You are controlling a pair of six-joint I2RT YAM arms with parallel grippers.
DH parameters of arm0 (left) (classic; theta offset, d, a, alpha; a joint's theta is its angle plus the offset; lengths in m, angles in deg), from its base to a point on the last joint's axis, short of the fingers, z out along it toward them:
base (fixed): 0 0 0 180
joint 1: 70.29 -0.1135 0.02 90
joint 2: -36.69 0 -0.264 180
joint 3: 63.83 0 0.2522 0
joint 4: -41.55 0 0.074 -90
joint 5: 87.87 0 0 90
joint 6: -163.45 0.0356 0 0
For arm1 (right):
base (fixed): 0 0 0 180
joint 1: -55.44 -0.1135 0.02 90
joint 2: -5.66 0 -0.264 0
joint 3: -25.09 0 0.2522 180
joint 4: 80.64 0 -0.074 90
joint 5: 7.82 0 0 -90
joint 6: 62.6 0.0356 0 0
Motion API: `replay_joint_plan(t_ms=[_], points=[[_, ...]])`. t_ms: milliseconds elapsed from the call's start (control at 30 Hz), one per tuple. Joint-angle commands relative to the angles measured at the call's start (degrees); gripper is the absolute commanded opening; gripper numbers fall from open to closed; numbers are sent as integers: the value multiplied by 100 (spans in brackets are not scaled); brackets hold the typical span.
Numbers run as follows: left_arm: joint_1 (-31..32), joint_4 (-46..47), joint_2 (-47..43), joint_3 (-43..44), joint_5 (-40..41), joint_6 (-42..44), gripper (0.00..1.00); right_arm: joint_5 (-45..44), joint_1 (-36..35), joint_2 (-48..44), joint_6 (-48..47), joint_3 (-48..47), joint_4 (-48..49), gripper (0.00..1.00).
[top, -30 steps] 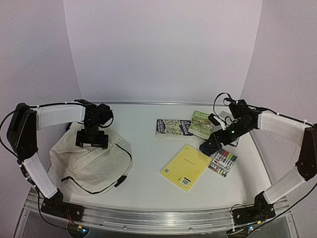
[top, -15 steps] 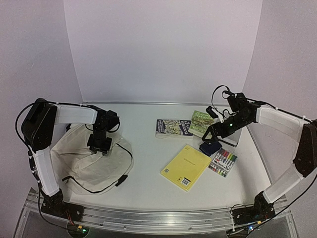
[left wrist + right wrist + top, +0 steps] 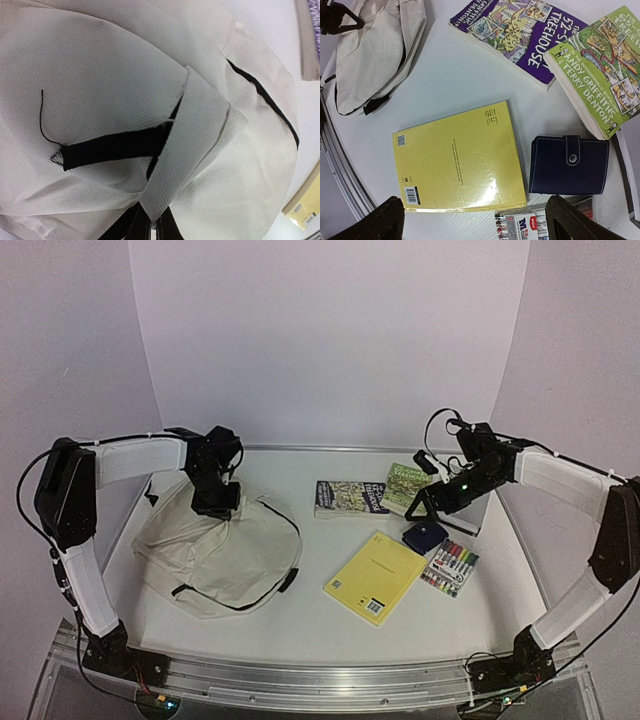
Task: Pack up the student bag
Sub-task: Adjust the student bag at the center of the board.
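The student bag (image 3: 215, 555) is a cream fabric backpack with black trim, slumped on the left of the table. My left gripper (image 3: 216, 506) is at its back edge, shut on a cream fabric strap (image 3: 182, 150) of the bag, next to a black strap (image 3: 110, 147). The jaws pinch the strap's lower end (image 3: 155, 225). My right gripper (image 3: 430, 508) hovers open above the right-hand items. In its wrist view its fingers (image 3: 382, 222) stand wide apart over the yellow book (image 3: 460, 155), holding nothing (image 3: 477, 222). The bag's edge (image 3: 375, 45) shows at the upper left there.
A yellow book (image 3: 375, 577) lies centre-right, with a navy pouch (image 3: 424, 536) and a marker pack (image 3: 450, 568) beside it. A purple book (image 3: 350, 497) and a green book (image 3: 408, 488) lie further back. A white box sits at the far right.
My left gripper went from open to shut on the bag's strap and pulled back and right, dragging the bag that way. My right gripper rose slightly, still open.
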Motion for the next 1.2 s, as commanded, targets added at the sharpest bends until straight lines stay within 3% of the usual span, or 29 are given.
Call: replay_joint_plan(t_ms=[0,233,400,733,800,933,1000,1167], points=[[-9,304,-659,719,-287,-56,0,143,-32,42,115,-262,-79,98],[-64,364,-511,1311,-705,-84,0,362,-32,82,313,-398,-104,98],[-65,1019,-184,1546,-1256,-753,0,366,-30,146,401,-517,-105,98],[95,1619,816,1991,-1507,-1522,3,476,-65,236,443,-624,-84,98],[105,1631,920,2037,-1526,-1520,16,477,-130,264,488,-676,-5,98],[91,1564,606,1745,-1212,-1606,58,190,-444,358,602,-872,239,98],[64,1430,254,1503,-936,-1702,73,-56,-746,428,621,-1073,317,98],[18,1418,-591,461,-623,-2118,84,-723,-1599,826,620,-1607,385,98]])
